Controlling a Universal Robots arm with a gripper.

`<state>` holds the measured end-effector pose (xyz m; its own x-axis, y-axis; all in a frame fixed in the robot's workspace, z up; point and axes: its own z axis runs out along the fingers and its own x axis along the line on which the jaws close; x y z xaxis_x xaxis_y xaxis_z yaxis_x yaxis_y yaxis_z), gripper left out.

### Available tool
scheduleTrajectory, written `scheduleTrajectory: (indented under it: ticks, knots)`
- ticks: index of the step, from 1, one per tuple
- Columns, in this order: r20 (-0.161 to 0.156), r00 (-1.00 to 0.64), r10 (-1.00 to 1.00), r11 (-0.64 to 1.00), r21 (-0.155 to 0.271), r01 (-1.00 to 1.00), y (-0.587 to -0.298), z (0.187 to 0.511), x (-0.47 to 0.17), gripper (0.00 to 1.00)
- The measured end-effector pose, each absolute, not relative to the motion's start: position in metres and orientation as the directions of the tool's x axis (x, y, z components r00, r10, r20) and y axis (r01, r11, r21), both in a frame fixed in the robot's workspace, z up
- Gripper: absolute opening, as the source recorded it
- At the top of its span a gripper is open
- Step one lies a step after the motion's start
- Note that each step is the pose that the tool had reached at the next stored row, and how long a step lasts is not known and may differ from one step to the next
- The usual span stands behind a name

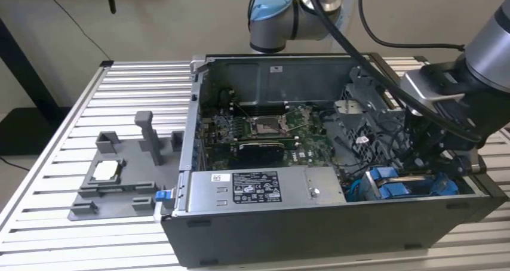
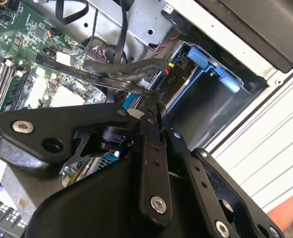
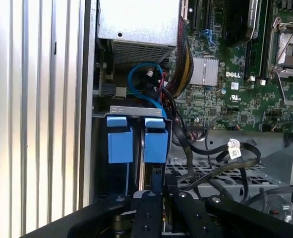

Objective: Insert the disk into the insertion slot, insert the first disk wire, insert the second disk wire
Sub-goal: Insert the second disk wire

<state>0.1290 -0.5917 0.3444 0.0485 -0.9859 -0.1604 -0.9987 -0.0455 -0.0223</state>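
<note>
My gripper [image 1: 429, 163] reaches down into the open computer case at the exterior view's right. The insertion slot [image 3: 136, 109] is a grey metal bay there, with two blue tabs [image 3: 120, 144] at its mouth. A blue carrier frame [image 2: 206, 62] of the disk sits inside the bay, and the drive's body is hidden. A black plug [image 2: 172, 73] sits at the frame's end. In the second wrist view my fingertips [image 2: 152, 106] are pinched together on a black disk wire [image 2: 117, 74] just beside the bay. A blue wire [image 3: 136, 72] loops from the bay toward the board.
A grey power-supply box [image 1: 255, 190] lies along the case's front, left of the bay. The green motherboard [image 1: 267, 128] fills the case floor, crossed by loose black cables [image 3: 220, 153]. A grey fixture [image 1: 119, 181] stands on the slatted table [image 1: 135, 92] at the exterior view's left.
</note>
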Motion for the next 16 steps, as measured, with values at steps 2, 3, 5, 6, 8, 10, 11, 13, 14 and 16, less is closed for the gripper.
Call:
scheduleTrajectory:
  ticks: [2,3,5,6,8,10,11,13,14,16]
  knots:
    - [-0.16,0.053,-0.986,-0.049,-0.024,-0.998,-0.5922,0.3444,0.129,0.15]
    - [-0.16,0.056,-0.986,-0.052,-0.026,-0.998,-0.5924,0.3445,0.129,0.15]
    - [-0.16,0.061,-0.985,-0.057,-0.032,-0.998,-0.5928,0.3444,0.129,0.15]
    - [-0.16,0.064,-0.985,-0.059,-0.036,-0.998,-0.5928,0.3444,0.1289,0.15]
    - [-0.159,0.068,-0.985,-0.062,-0.043,-0.997,-0.5929,0.3444,0.1289,0.15]
    - [-0.159,0.07,-0.985,-0.064,-0.043,-0.997,-0.5928,0.344,0.129,0.15]
    - [-0.159,0.07,-0.985,-0.064,-0.044,-0.997,-0.5928,0.3435,0.129,0.15]
    - [-0.159,0.071,-0.985,-0.065,-0.044,-0.997,-0.5929,0.3426,0.129,0.15]
    - [-0.159,0.071,-0.985,-0.065,-0.044,-0.997,-0.5928,0.3421,0.129,0.15]
    - [-0.159,0.071,-0.985,-0.065,-0.043,-0.997,-0.5929,0.3409,0.129,0.15]
